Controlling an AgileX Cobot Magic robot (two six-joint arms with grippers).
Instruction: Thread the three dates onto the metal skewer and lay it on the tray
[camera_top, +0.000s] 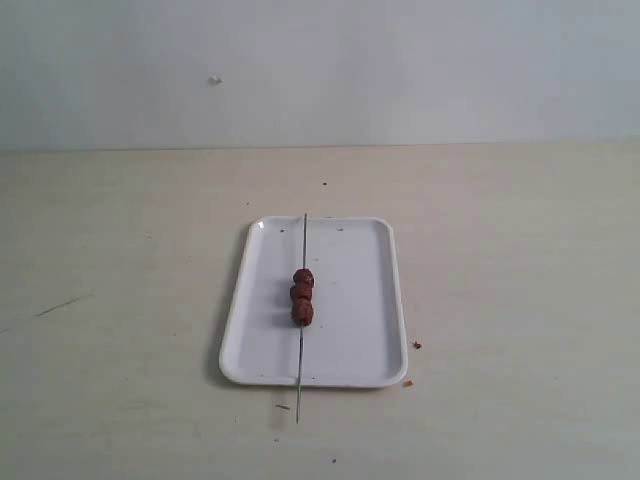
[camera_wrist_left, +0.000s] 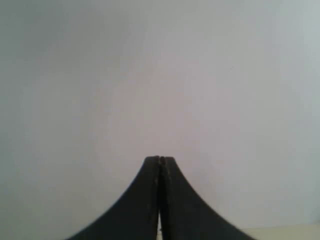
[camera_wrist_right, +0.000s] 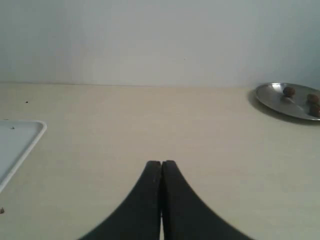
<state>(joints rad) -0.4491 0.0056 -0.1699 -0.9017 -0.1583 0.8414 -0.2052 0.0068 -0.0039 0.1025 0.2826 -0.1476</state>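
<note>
In the exterior view the white tray (camera_top: 350, 340) lies in the middle of the table. The metal skewer (camera_top: 303, 240) rests lengthwise across it, its tip past the near rim. The three dates (camera_top: 302, 296) sit threaded on it in a tight row near the tray's centre. Neither arm shows in the exterior view. My left gripper (camera_wrist_left: 160, 159) is shut, empty, and faces a blank pale wall. My right gripper (camera_wrist_right: 161, 163) is shut, empty, high over the bare table; a corner of the tray (camera_wrist_right: 15, 142) shows off to one side, well apart from it.
A round metal plate (camera_wrist_right: 287, 101) holding a few more dates stands far off near the wall in the right wrist view. Small brown crumbs (camera_top: 417, 344) lie on the table beside the tray's near right corner.
</note>
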